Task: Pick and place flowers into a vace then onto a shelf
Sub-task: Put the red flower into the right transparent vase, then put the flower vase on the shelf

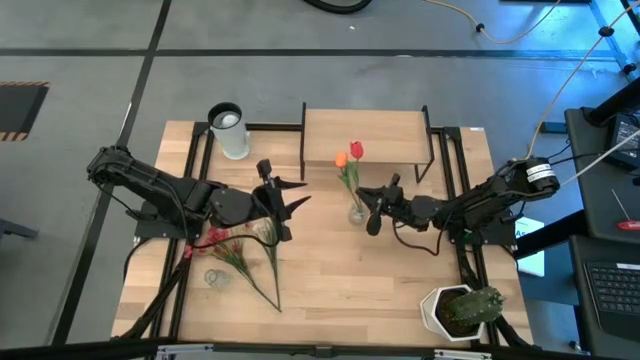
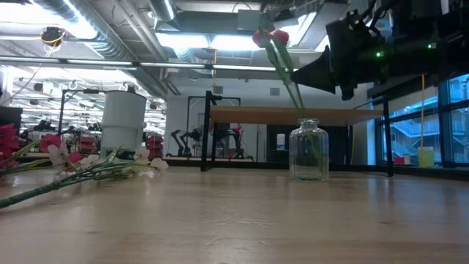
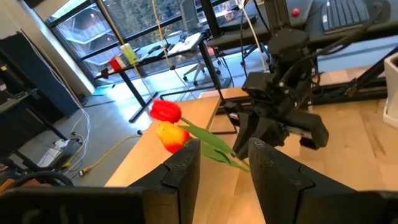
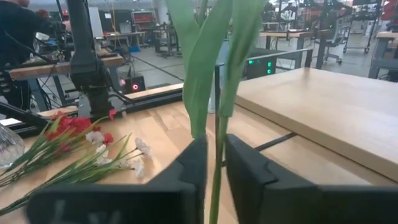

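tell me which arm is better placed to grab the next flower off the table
Left. Its tool hangs open right beside the loose flowers on the table's left, while the right tool is just opening at the tulips standing in the glass vase.

Two tulips [image 1: 350, 155] stand in one glass vase [image 1: 357, 212] before the shelf [image 1: 365, 137]; on the table's left lie several loose sprigs [image 1: 240, 255].

Tulips [image 1: 350, 155] upright in glass vase [image 1: 357, 211] before shelf [image 1: 365, 136]; right gripper [image 1: 372, 207] beside vase.
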You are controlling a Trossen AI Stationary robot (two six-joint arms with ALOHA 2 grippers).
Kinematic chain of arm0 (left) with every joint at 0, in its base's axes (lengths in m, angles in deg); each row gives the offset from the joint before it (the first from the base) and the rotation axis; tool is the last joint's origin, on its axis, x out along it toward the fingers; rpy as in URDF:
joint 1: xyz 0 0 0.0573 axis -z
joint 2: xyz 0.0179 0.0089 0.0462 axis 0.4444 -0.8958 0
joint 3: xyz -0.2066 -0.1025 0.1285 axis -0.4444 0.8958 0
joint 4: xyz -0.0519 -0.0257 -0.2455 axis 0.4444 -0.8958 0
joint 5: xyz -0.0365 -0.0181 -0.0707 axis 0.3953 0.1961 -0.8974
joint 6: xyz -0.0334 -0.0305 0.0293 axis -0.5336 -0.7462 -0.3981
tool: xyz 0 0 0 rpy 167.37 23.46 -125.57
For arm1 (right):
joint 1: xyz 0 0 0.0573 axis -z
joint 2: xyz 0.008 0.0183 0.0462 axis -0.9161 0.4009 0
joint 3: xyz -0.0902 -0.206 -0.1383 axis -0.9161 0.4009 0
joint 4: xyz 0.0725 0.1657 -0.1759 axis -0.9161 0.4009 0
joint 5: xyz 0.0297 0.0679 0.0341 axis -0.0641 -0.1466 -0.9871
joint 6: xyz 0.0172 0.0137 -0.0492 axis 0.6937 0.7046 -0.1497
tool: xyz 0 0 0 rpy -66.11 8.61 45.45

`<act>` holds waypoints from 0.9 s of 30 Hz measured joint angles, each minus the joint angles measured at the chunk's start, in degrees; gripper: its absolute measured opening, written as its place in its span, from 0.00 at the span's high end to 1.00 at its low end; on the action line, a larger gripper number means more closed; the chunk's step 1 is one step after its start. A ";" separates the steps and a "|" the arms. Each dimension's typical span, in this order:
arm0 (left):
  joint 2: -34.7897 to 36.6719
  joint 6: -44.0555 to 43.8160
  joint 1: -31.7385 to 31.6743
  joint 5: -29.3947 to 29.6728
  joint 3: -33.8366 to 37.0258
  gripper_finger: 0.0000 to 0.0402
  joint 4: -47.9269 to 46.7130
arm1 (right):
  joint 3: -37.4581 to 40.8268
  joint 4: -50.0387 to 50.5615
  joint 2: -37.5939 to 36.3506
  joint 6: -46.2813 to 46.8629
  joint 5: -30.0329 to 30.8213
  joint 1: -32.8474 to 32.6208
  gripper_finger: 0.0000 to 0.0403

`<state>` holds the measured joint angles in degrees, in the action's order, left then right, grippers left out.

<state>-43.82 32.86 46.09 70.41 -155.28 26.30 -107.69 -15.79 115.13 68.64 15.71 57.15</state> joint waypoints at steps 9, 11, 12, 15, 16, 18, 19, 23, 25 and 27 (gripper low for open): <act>0.00 -0.02 0.00 0.00 0.00 0.68 -2.10 | 0.00 0.37 -2.18 1.27 0.01 -0.87 0.66; 0.00 -0.02 0.00 0.00 0.00 0.68 -2.24 | -0.02 0.90 -3.96 1.39 0.03 -1.24 0.66; 0.00 -0.02 0.00 0.00 0.00 0.68 -2.41 | -0.03 2.10 -5.04 1.36 0.05 -1.36 0.66; -0.01 -0.02 0.00 0.00 0.00 0.68 -3.16 | -0.04 8.76 -9.09 2.09 0.07 -1.99 0.66; -0.02 -0.02 0.00 0.00 0.00 0.68 -3.33 | -0.04 11.78 -10.64 3.18 0.05 -2.27 0.66; -0.02 -0.02 0.00 0.00 0.00 0.68 -3.53 | -0.04 18.64 -14.02 5.60 -0.44 -2.98 0.66; -0.01 -0.02 0.00 0.00 0.00 0.68 -3.54 | -0.04 22.27 -15.73 7.34 -1.28 -3.35 0.66; 0.00 0.00 0.00 0.00 0.00 0.68 -3.55 | -0.04 37.55 -21.48 15.47 -6.68 -4.26 0.66; -0.01 0.25 -0.06 0.00 0.00 0.68 -3.54 | -0.04 43.92 -23.11 19.18 -9.40 -4.23 0.66; 0.00 1.03 -0.34 -0.03 0.00 0.68 -3.54 | -0.02 48.54 -23.73 21.17 -11.48 -4.22 0.66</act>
<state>-43.83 33.89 45.76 70.38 -155.28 22.76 -107.72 32.75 91.40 89.80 4.23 52.93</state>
